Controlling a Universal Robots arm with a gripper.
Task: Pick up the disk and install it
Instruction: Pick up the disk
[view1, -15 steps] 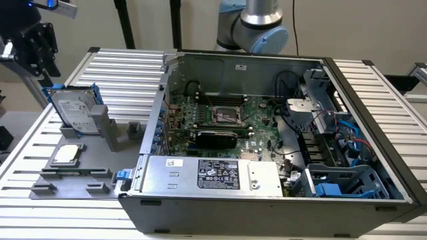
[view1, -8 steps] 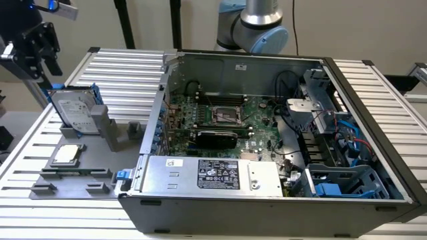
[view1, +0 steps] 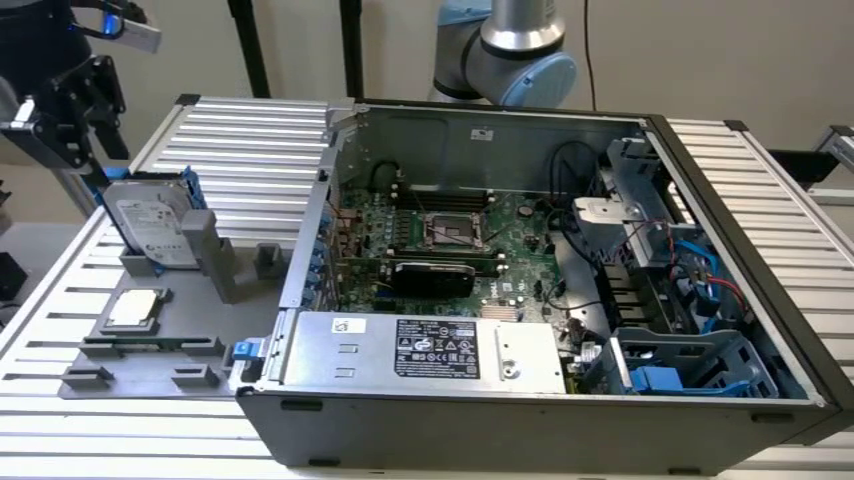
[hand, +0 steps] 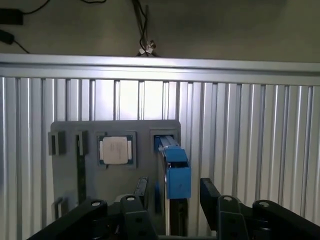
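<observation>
Exterior view's far left: gripper (hand: 174, 186) hangs above grey tray (view1: 200, 330), jaws wide apart, nothing held. Just under it, disk (view1: 150, 228) stands on edge in tray slot, blue frame uppermost. In wrist view that blue edge sits between fingers (hand: 142, 186), neither touching by look of it. Chip (view1: 134, 308) lies flat just beside disk; leave alone. Open computer case (view1: 534, 250) well off to right. Looks like lining up for grasp: keep disk centred in gap, descend straight, clamp flat faces squarely, don't nudge tray.
</observation>
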